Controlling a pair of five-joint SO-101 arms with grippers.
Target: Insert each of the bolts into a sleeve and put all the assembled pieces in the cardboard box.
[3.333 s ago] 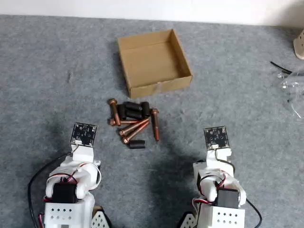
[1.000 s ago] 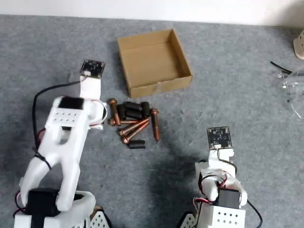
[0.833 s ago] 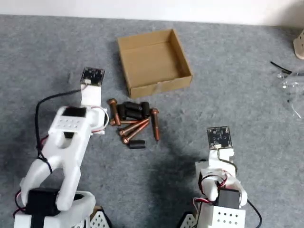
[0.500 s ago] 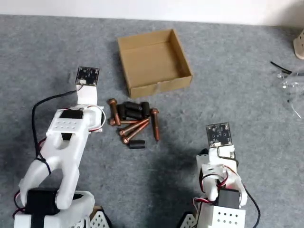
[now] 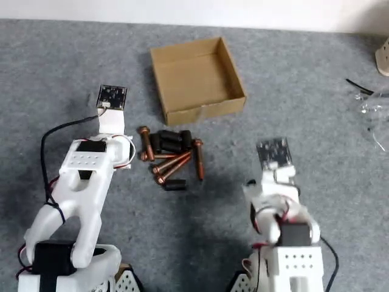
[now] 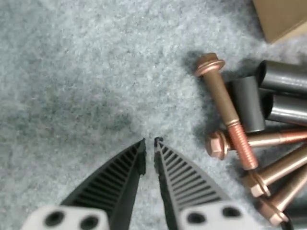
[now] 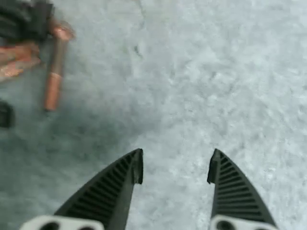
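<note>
Several copper bolts (image 5: 172,163) and black sleeves (image 5: 171,141) lie in a loose pile on the grey carpet, just in front of the open cardboard box (image 5: 203,111). One short sleeve (image 5: 175,185) lies apart at the pile's near edge. My left arm (image 5: 91,161) stands left of the pile. Its gripper (image 6: 149,143) is shut with nothing in it, low over bare carpet beside the nearest bolt (image 6: 223,103) and a sleeve (image 6: 247,103). My right gripper (image 7: 176,165) is open and holds nothing, over carpet to the right of the pile, with one bolt (image 7: 53,76) ahead of it.
Clear plastic and a black cable (image 5: 369,103) lie at the table's far right, with a pale object (image 5: 383,58) at the edge. Bare carpet spreads left of the box and between the two arms.
My left arm rose from rest, stretched out left of the pile, then kept still. In the last half second my right arm moved forward towards the pile.
</note>
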